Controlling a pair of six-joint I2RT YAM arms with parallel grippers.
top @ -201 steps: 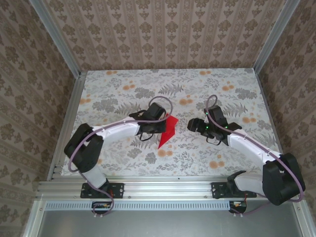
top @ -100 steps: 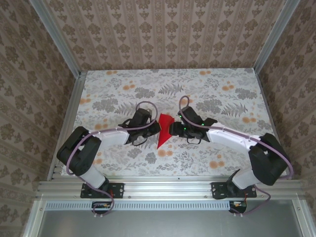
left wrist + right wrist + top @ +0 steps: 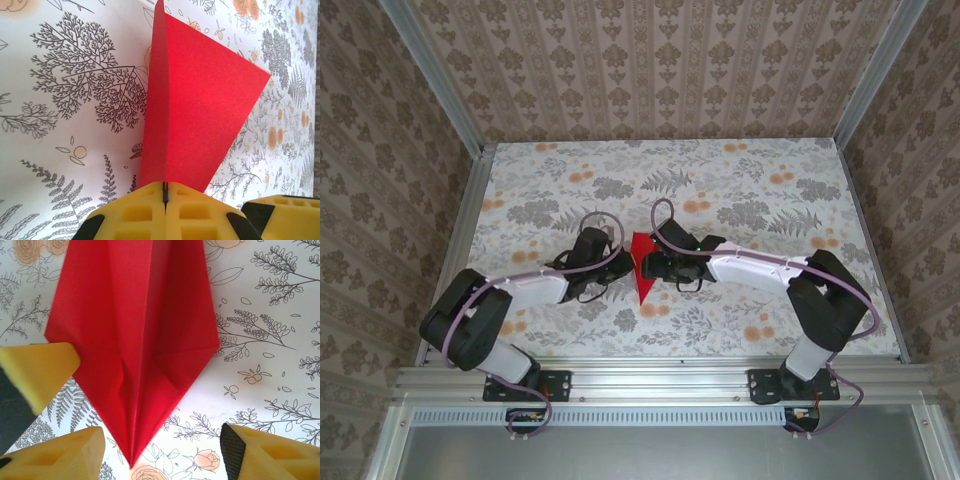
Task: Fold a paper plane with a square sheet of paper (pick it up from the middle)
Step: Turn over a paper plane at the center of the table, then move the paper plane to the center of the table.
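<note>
Moved: my white-and-black right arm (image 3: 760,268) has swung in from the right side to the middle. My white-and-black left arm (image 3: 520,292) has drawn back a little. Both now meet at the slim, bright red folded paper plane (image 3: 642,275).
Table: the flat floral-printed table (image 3: 770,315) has the paper over its centre, between my two wrists.
Paper plane: a pointed dart with a centre crease and layered folds, its point toward the near edge. In the left wrist view one flap stands up off the print. I cannot tell whether the tip rests on the table.
Left gripper (image 3: 164,192): pinched tight on one end of the paper plane, yellow pads pressed together with the red sheet between them.
Right gripper (image 3: 160,440): jaws apart, one finger on either side of the pointed end, gripping nothing.
Progress: I judge the nose folds and centre crease done, since the sheet is no longer square. What seems left is folding down the wings and pressing the creases.
</note>
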